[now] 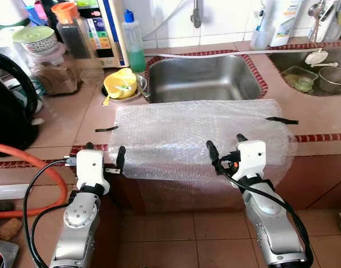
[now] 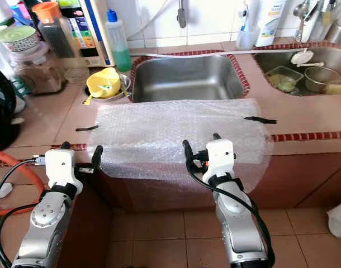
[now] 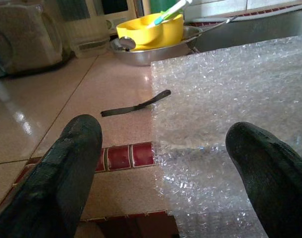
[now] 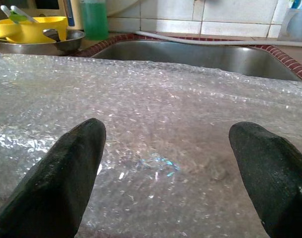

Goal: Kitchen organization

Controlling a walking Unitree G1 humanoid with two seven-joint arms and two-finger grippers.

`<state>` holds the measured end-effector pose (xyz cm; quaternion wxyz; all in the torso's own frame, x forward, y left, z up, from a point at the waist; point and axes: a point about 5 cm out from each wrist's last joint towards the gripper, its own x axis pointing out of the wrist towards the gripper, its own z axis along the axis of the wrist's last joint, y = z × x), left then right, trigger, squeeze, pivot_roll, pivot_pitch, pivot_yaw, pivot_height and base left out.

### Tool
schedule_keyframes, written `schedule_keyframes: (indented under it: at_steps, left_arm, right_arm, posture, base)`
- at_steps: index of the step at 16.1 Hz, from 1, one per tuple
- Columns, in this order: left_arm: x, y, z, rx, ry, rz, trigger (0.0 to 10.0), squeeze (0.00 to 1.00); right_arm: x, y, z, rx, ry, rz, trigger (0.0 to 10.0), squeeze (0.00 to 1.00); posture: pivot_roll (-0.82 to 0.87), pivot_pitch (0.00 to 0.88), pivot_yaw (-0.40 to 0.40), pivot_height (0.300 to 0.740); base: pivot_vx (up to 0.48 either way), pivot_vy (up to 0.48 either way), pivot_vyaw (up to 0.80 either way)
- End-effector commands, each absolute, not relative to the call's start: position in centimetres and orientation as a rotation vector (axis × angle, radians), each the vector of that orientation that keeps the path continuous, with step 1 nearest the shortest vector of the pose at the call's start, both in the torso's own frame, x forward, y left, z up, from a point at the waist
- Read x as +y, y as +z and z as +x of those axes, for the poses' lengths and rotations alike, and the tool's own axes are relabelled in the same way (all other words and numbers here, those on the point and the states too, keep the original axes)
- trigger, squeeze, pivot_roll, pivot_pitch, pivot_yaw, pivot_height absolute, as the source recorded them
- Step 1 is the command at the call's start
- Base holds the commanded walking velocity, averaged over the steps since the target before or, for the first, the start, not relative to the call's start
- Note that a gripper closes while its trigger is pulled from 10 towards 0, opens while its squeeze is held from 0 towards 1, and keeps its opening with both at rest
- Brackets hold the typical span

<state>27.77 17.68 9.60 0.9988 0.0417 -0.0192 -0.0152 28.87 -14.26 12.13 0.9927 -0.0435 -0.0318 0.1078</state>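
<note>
Two pincers, both released, at desk (image 1: 58,120) edge — left pincer (image 1: 105,151) beside bubble wrap (image 1: 198,137) corner, right pincer (image 1: 226,142) over its front w/ fingers spread.

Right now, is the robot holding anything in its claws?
No. The left gripper and the right gripper are both open, at the front edge of the bubble wrap on the counter, with nothing between their fingers.

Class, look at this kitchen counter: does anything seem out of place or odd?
Yes. A sheet of bubble wrap lies taped across the counter before the sink, its front edge drooping over the counter's edge. Packing material there looks odd.
</note>
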Motion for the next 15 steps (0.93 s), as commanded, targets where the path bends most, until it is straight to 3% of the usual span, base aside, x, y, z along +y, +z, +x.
schedule_keyframes:
  at_steps: [1,10,15]
  left_arm:
    - [17.77,9.62,27.75,-0.031,-0.033,0.088,10.0,0.0]
    - [17.71,9.51,27.73,-0.02,-0.004,0.081,10.0,0.0]
    - [17.74,9.48,27.74,-0.019,-0.003,0.093,10.0,0.0]
  right_arm:
    - [-14.44,12.23,28.78,-0.064,0.205,-0.08,10.0,0.0]
    - [-14.35,12.19,28.89,-0.063,0.214,-0.082,10.0,0.0]
    - [-14.3,12.23,28.89,-0.063,0.215,-0.08,10.0,0.0]
  posture:
    - [-0.16,0.124,0.098,0.74]
    - [-0.16,0.121,0.093,0.74]
    - [-0.16,0.122,0.092,0.74]
  base:
    - [0.0,0.0,0.0]
    - [0.0,0.0,-0.05]
    - [0.0,-0.245,0.0]
